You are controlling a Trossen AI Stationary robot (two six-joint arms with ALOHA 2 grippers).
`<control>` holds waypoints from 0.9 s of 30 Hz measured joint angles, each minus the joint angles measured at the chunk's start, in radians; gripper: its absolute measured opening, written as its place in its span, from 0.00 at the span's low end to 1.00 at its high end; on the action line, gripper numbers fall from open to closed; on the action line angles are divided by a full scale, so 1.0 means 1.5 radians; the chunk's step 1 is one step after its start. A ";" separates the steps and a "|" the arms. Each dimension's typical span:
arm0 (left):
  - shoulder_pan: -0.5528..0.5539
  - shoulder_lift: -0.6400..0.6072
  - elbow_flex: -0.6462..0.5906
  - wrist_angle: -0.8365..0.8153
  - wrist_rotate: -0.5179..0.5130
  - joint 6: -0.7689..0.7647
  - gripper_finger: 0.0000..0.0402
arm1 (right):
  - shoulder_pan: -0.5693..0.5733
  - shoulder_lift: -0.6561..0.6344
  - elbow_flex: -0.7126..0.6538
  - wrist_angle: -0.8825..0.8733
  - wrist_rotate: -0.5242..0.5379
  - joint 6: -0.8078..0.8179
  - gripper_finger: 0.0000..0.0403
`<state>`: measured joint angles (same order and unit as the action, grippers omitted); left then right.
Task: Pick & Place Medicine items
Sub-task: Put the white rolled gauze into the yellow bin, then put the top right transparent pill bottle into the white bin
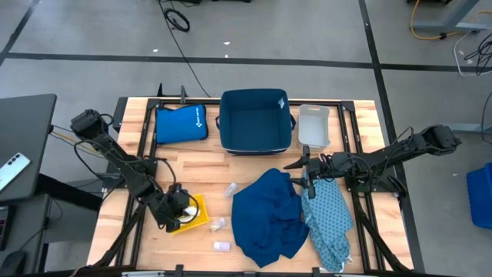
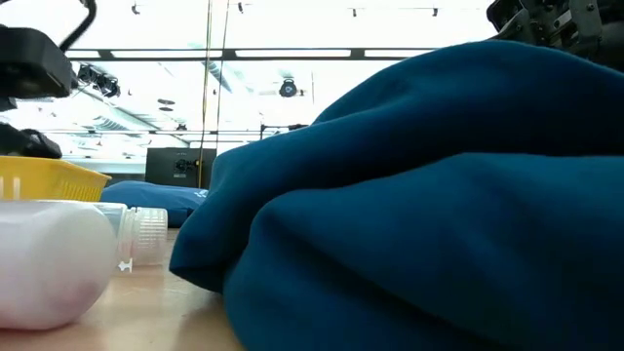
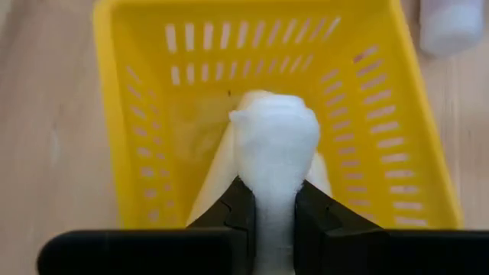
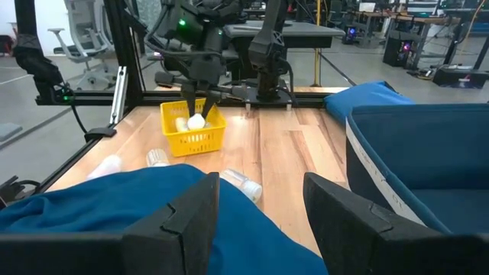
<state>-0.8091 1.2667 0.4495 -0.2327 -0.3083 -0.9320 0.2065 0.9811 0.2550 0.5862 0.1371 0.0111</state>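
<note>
My left gripper [image 1: 181, 206] stands over the yellow tray [image 1: 197, 215] near the table's near left and is shut on a small white medicine item [image 3: 273, 141]. A cream oblong pack [image 3: 218, 172] lies in the tray under it. Three small whitish bottles lie on the wood beside the tray [image 1: 231, 190], [image 1: 217, 225], [image 1: 221, 246]; two of them show close up in the low view [image 2: 49, 268], [image 2: 146, 234]. My right gripper [image 4: 260, 214] is open, hovering over the dark blue cloth [image 1: 269, 219] right of centre and touching nothing. My left gripper pinches the white item [image 3: 273, 191] between its two fingers [image 3: 237, 210], coming from above and pointing down. The item sticks out below the fingertips, at the height of the tray's rim [image 4: 197, 121]. Whether it touches the pack beneath, I cannot tell.
A dark blue bin [image 1: 255, 121] stands at the far edge, with a flat blue pouch [image 1: 181, 123] on its left and a pale grey container [image 1: 314, 125] on its right. A patterned light-blue cloth [image 1: 327, 223] lies beside the dark one. Bare wood lies between the tray and the bin.
</note>
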 joint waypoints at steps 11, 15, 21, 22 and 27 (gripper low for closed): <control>0.021 0.001 0.065 -0.061 0.044 0.061 0.54 | 0.000 0.000 0.000 0.000 0.000 0.000 0.49; 0.021 0.001 0.114 -0.124 0.030 0.064 0.58 | 0.000 0.000 0.000 -0.002 0.000 -0.006 0.49; 0.025 0.001 0.177 -0.170 -0.065 0.091 0.55 | 0.000 0.000 0.000 -0.011 0.022 -0.029 0.49; 0.030 0.001 0.183 -0.169 -0.085 0.098 0.54 | 0.000 0.000 0.000 -0.011 0.030 -0.035 0.49; 0.082 0.001 0.191 -0.153 -0.144 0.114 0.52 | 0.002 0.000 0.016 -0.014 0.035 -0.054 0.49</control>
<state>-0.6859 1.2684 0.7356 -0.4626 -0.5236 -0.7613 0.2099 0.9813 0.2793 0.5646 0.1896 -0.0698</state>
